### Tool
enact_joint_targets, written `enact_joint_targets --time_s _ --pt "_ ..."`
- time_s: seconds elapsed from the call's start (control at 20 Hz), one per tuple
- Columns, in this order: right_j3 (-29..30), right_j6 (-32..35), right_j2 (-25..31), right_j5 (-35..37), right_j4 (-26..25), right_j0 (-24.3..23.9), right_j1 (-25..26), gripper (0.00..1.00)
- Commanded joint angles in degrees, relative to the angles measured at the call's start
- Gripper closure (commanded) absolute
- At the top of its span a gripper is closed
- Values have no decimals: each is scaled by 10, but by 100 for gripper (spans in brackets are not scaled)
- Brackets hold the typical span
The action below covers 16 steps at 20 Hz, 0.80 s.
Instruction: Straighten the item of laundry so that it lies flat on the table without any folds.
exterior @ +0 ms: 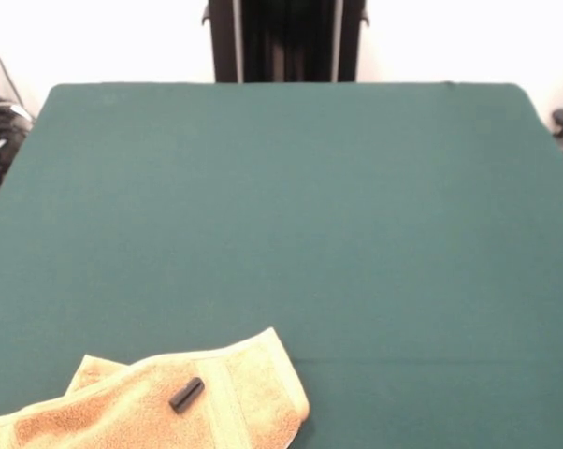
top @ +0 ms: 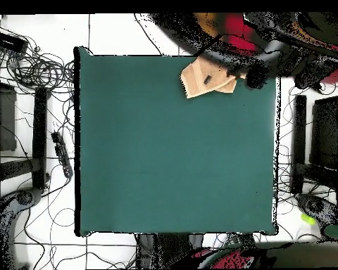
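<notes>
The towel (exterior: 151, 402) lies at the near edge of the worktop (exterior: 281, 215), close to the near left corner in the front view, as far from the robot's pedestal as it can be. Part of it runs off the bottom of that view. It is bunched, with one end folded over and a ribbed band (exterior: 227, 398) showing. A small black cylinder (exterior: 186, 394) sits on top of it.

The towel looks soft, light and floppy. It will bend and drag, not slide like a stiff thing, and the felt may hold it back. A good place to pinch is the loose folded corner (exterior: 277, 341), then pull it outward.

The tool does not show clearly in either view, so I cannot tell if it is spread or pressed together.
</notes>
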Motion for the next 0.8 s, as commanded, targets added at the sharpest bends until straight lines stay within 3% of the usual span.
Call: enact_joint_targets --time_s 0.05,0.3,0.8 --pt "86 -68 -10 39 30 78 -42 100" --pt "92 -65 -29 47 66 74 -52 100" --pt "77 0 -49 55 149 76 -59 100"
